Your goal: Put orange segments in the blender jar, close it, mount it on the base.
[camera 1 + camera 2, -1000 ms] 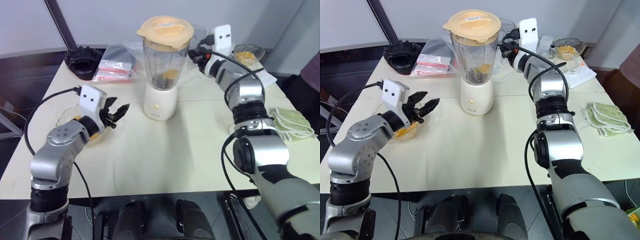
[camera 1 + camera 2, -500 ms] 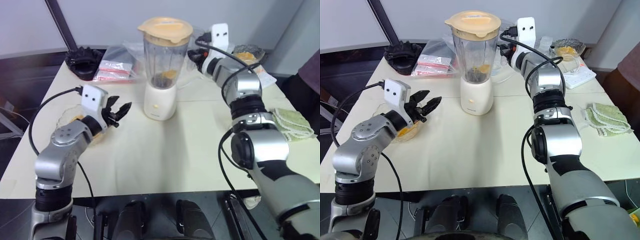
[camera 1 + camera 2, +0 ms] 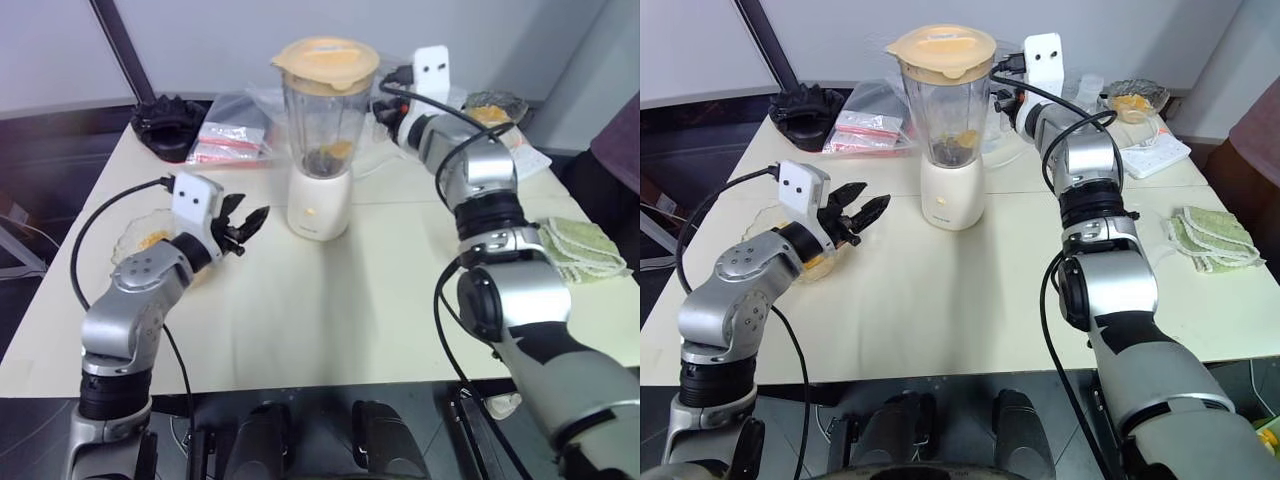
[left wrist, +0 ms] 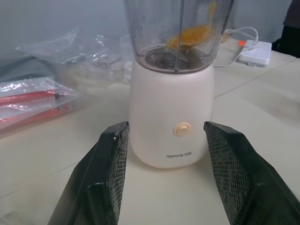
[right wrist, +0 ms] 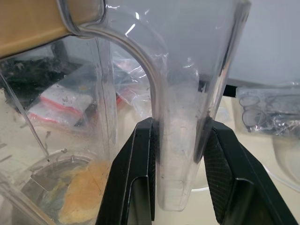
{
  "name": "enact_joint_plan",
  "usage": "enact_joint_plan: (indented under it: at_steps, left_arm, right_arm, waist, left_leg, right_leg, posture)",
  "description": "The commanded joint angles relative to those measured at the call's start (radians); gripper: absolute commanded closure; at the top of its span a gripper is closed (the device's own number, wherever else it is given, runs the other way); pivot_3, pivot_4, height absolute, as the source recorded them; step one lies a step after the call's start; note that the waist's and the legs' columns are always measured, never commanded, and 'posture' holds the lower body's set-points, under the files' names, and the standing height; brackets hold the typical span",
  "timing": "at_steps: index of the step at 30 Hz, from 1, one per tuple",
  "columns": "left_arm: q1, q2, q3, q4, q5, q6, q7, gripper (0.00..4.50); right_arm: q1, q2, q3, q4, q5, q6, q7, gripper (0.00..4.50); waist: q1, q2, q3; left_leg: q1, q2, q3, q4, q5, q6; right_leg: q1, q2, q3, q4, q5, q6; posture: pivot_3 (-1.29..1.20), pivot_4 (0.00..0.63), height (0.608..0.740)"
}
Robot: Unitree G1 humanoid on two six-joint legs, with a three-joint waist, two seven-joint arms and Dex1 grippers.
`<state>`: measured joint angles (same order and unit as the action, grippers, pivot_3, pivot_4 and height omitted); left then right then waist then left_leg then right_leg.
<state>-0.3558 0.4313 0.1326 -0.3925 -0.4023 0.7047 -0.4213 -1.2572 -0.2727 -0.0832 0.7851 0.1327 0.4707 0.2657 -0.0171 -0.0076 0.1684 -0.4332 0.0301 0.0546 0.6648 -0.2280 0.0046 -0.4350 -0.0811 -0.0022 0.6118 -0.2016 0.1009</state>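
Blender jar (image 3: pixel 322 115) stands upright on the base (image 3: pixel 318 200), upper centre of the left eye view, with a cream-yellow lid (image 3: pixel 326 62) seated on its rim. Orange segments (image 4: pixel 190 36) lie at the jar bottom, beside the dark blade, seen through the clear wall in the left wrist view.

Right gripper (image 5: pixel 180 176) reaches in from the upper right of the head views. Its two black fingers (image 5: pixel 140 178) pinch the jar's clear side handle (image 5: pixel 180 140), one pad on each side of the handle strip, both touching it.

Left gripper (image 3: pixel 243 225) hangs at left centre of the left eye view, jaws spread and empty. It sits left of the base and lower in the frame, near but apart from it. In the left wrist view the base fills the gap between the two spread fingers (image 4: pixel 110 173), its round button (image 4: pixel 183 129) facing the camera, no contact.

Glass dish (image 3: pixel 140 240) with orange pieces lies just behind the left arm, at the left edge of the table (image 3: pixel 330 310). Green cloth (image 3: pixel 585 248) at right edge. Clear bags (image 3: pixel 228 130) and a black part (image 3: pixel 166 120) in the upper left.
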Motion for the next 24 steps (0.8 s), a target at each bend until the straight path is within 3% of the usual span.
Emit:
enact_joint_plan:
  at_steps: [1, 6, 7, 12, 13, 18, 24]
  left_arm:
    - [-0.018, 0.003, 0.004, -0.012, 0.003, -0.031, 0.003, 1.89]
    - [-0.017, 0.003, 0.004, -0.008, -0.002, -0.033, 0.004, 1.89]
    - [-0.016, 0.003, 0.003, -0.007, -0.003, -0.033, 0.004, 1.84]
    - [-0.009, 0.000, 0.001, -0.003, -0.007, -0.034, 0.003, 1.84]
    - [-0.007, -0.001, -0.001, -0.002, -0.007, -0.034, 0.002, 1.84]
    - [0.012, -0.002, -0.010, -0.002, -0.004, -0.039, -0.005, 1.84]
    - [0.057, -0.011, -0.031, -0.004, -0.004, -0.043, -0.013, 1.84]
  right_arm:
    - [0.036, 0.000, 0.031, 0.012, -0.037, 0.040, -0.006, 3.64]
    - [0.046, -0.001, 0.030, 0.008, -0.037, 0.028, -0.006, 3.64]
    - [0.048, -0.001, 0.030, 0.007, -0.036, 0.023, 0.000, 2.61]
    - [0.083, -0.023, 0.055, -0.052, -0.075, 0.008, -0.013, 0.27]
    - [0.104, -0.032, 0.061, -0.082, -0.085, 0.010, -0.015, 0.05]
    - [0.307, -0.079, 0.081, -0.430, -0.085, 0.077, 0.029, 0.05]
    - [0.675, -0.135, 0.063, -0.913, -0.020, 0.132, 0.127, 0.05]
  waist:
    - [-0.001, 0.000, 0.000]
    - [-0.001, 0.000, 0.000]
    - [-0.001, 0.000, 0.000]
    - [-0.003, 0.000, 0.001]
    - [-0.003, 0.000, 0.001]
    - [0.002, 0.000, 0.001]
    - [0.004, 0.000, 0.001]
  left_leg:
    - [0.000, 0.000, 0.000, 0.000, 0.000, 0.000]
    - [0.001, 0.001, 0.000, 0.000, 0.000, 0.000]
    - [0.001, 0.001, 0.000, 0.000, 0.000, 0.000]
    - [-0.003, 0.001, 0.000, -0.001, 0.000, 0.000]
    - [-0.006, 0.001, 0.000, -0.001, 0.000, 0.000]
    - [-0.009, 0.000, 0.001, -0.003, 0.000, 0.000]
    - [-0.009, 0.000, 0.000, -0.003, 0.000, 0.000]
  right_leg:
    - [0.000, 0.000, 0.000, 0.000, 0.000, 0.000]
    - [0.000, 0.000, 0.000, 0.000, 0.000, 0.000]
    - [0.000, 0.000, 0.000, 0.000, 0.000, 0.000]
    - [-0.003, -0.001, 0.000, -0.001, 0.000, 0.000]
    - [-0.007, -0.001, 0.001, 0.000, 0.000, 0.000]
    - [-0.010, 0.000, 0.000, 0.000, 0.000, 0.000]
    - [-0.009, 0.000, -0.001, -0.001, 0.000, 0.001]
  posture:
    - [0.00, 0.150, 0.740]
    - [0.00, 0.150, 0.740]
    - [0.00, 0.150, 0.740]
    - [0.00, 0.150, 0.740]
    - [0.00, 0.150, 0.740]
    - [0.00, 0.150, 0.740]
    - [0.00, 0.150, 0.740]
